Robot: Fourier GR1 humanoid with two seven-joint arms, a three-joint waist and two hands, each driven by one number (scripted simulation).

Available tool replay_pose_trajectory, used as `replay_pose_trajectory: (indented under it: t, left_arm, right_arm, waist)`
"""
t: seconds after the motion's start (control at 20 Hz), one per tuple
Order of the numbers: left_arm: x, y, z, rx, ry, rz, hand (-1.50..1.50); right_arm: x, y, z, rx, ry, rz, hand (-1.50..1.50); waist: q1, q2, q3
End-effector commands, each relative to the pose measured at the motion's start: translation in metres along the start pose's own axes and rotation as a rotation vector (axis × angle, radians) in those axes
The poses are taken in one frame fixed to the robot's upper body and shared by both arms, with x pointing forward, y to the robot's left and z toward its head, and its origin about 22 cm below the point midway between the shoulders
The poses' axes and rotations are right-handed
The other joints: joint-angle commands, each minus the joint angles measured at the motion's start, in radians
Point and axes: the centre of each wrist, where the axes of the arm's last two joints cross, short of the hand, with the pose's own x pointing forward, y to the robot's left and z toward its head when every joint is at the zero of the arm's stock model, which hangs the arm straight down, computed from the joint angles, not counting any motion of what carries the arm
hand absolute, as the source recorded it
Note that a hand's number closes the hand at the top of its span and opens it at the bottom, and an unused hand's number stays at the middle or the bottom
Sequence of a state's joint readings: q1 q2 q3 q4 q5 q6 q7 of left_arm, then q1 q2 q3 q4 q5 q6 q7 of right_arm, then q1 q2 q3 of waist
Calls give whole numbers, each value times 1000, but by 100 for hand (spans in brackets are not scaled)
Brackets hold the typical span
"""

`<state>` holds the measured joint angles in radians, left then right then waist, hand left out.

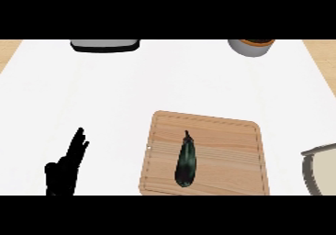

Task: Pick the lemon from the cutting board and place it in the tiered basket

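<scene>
A wooden cutting board (225, 137) lies on the white counter at the lower middle. On it rests a dark, long eggplant (186, 160), lengthwise, left of the board's centre. I see no lemon anywhere. My left hand (65, 167) stands at the lower left with its fingers straight and pointing up, well left of the board and touching nothing. At the right edge shows part of a grey-rimmed round basket (311, 160), cut off by the picture's border. My right hand does not show.
A grey and white flat appliance (105, 45) sits at the counter's far edge, left of centre. A white pot with a brown inside (251, 47) stands at the far right. Wooden floor shows past both far corners.
</scene>
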<state>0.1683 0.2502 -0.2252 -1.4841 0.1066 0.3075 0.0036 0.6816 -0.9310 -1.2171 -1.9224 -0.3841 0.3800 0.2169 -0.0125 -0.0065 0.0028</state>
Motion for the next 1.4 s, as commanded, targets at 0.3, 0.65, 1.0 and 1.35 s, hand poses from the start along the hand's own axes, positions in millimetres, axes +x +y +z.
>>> replay_pose_trajectory:
  t: [0.3, 0.65, 1.0, 1.35]
  left_arm:
    - [6, -12, -4, -20, -10, -17, 0]
    - [-5, -10, -29, -7, -11, -13, 0]
    - [3, -16, -14, 0, -13, -12, 0]
    - [-2, -15, -11, -6, 13, -3, 0]
  right_arm:
    - [0, 50, -32, 76, -29, 62, 150]
    - [2, 94, -52, 95, 40, 69, 150]
    - [-30, 142, -63, 156, 118, -192, 150]
    - [-48, 156, -75, 161, 126, -466, -150]
  waist:
    - [17, 7, -3]
    - [13, 9, -3]
    - [17, 8, -3]
    - [14, 7, -2]
